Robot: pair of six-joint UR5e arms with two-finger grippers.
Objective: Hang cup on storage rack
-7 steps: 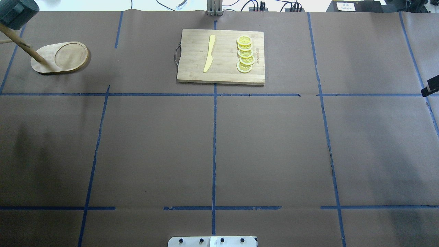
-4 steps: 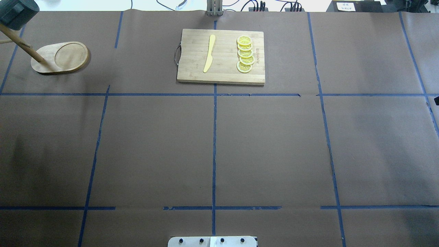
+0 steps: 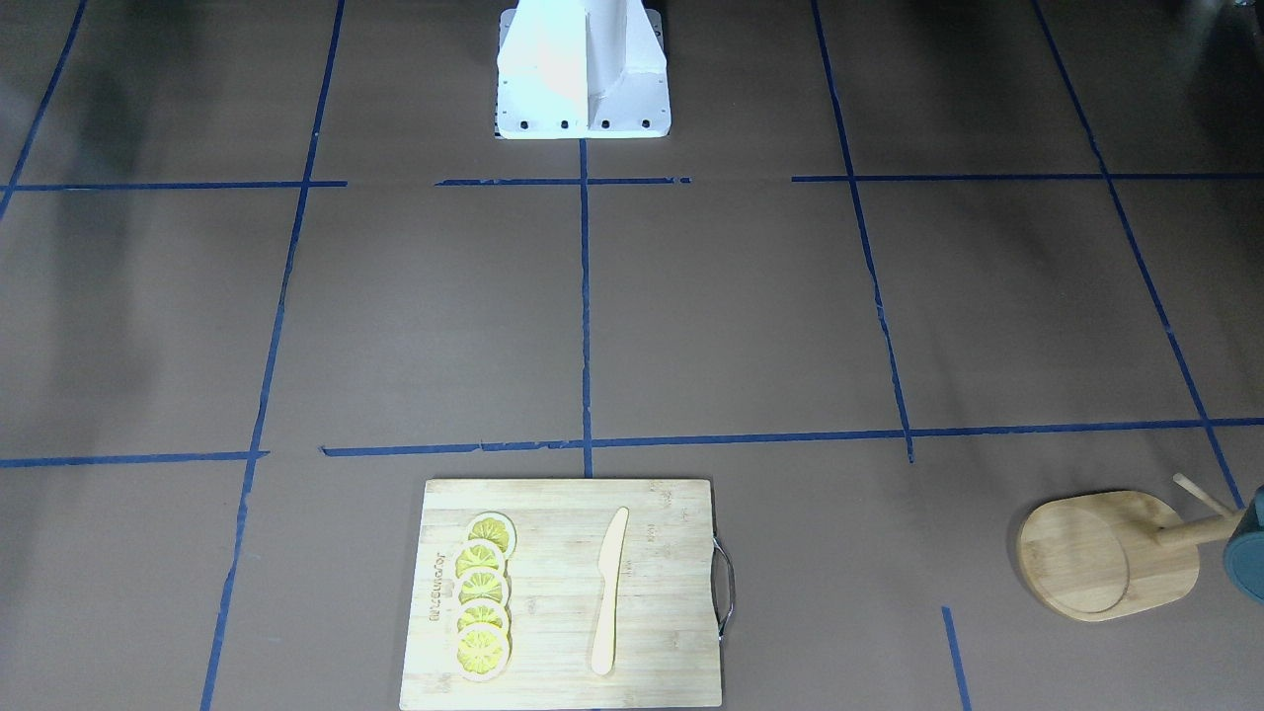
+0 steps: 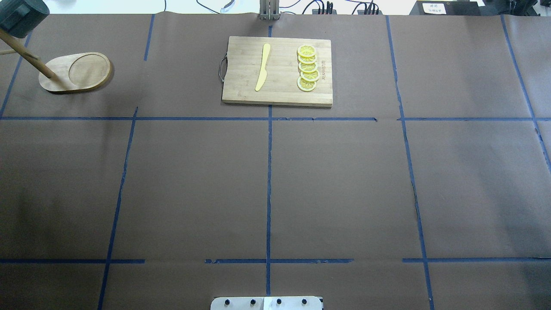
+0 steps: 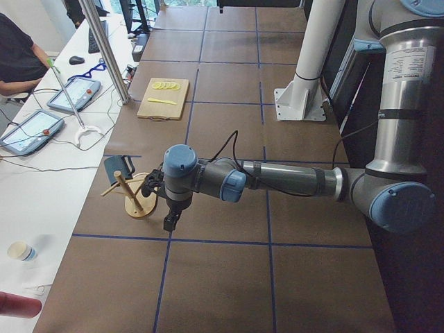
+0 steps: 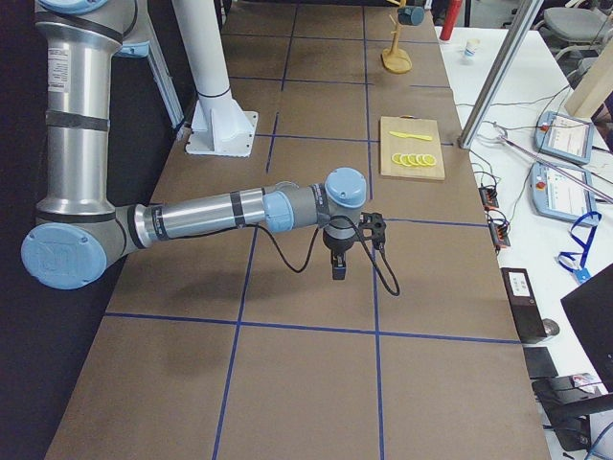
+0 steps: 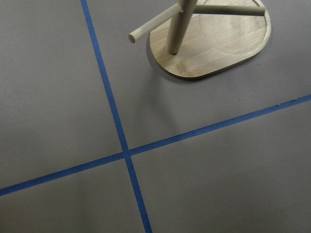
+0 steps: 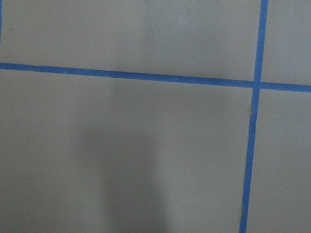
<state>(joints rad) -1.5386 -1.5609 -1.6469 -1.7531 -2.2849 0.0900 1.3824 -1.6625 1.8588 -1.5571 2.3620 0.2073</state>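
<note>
Brown paper crossed with blue tape covers the table [image 4: 193, 181], and on the robot's far left stands the rack [image 4: 75, 72], with the cup [image 4: 19, 17] hung on a peg near the post's top, well above the base. The left gripper [image 5: 171, 222] hangs just beside the rack, touching neither it nor the cup, and the right gripper [image 6: 339, 270] hangs over bare paper well apart from both; whether either pincer is released or clenched I cannot tell. At the far edge, mid-table, lies a board [image 4: 277, 71] bearing a knife [image 4: 263, 66] and lemon slices [image 4: 307, 68].
</note>
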